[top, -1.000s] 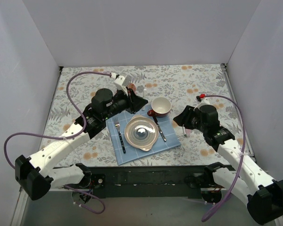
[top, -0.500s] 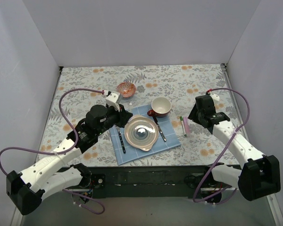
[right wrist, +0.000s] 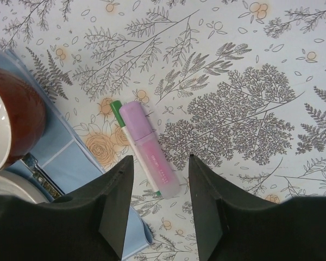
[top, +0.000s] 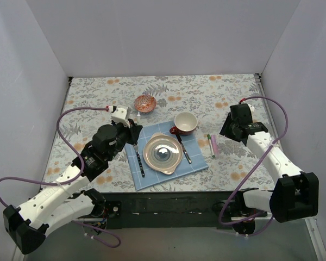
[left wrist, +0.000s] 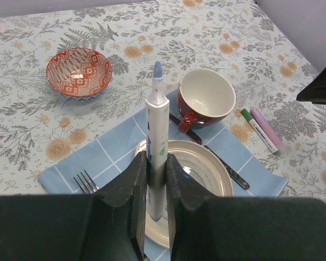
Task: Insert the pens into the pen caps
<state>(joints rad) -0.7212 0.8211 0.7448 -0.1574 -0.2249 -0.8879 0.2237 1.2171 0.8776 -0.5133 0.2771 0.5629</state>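
left gripper clamping white pen, right gripper spread near pink pen, lettering illegible

A blue checked placemat lies on the floral tabletop. On it sits a cream plate, with a fork to its left and a knife to its right. A red cup stands at the mat's far corner, and a patterned orange bowl stands beyond the mat.

Under the right claw two pens lie together; bare counter on its right, a mug on its left.
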